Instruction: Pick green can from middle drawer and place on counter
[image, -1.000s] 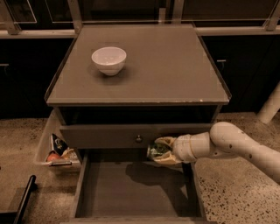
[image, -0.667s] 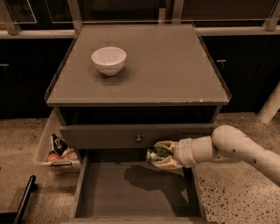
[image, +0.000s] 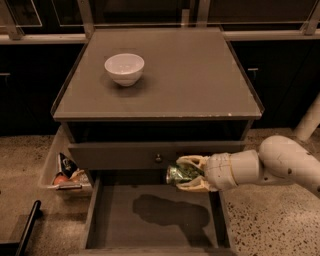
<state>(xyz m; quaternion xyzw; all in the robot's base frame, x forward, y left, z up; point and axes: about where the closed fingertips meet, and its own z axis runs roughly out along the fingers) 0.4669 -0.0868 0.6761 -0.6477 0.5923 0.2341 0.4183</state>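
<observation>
The green can (image: 180, 174) lies sideways between the two pale fingers of my gripper (image: 186, 174), which is shut on it. The gripper holds the can above the open middle drawer (image: 120, 220), at the drawer's back right, just in front of the closed drawer front with the round knob (image: 158, 158). The can's shadow falls on the drawer floor. The counter (image: 190, 75) is the flat grey cabinet top above and behind the gripper. My white arm reaches in from the right.
A white bowl (image: 124, 68) stands on the counter's left rear. A pale bin with snack packets (image: 64, 174) sits on the floor left of the cabinet. A black bar (image: 27, 230) lies at the lower left. A white post (image: 310, 120) stands at right.
The gripper with the can has drifted slightly higher and to the left, staying over the drawer's back right. Nothing else has moved.
</observation>
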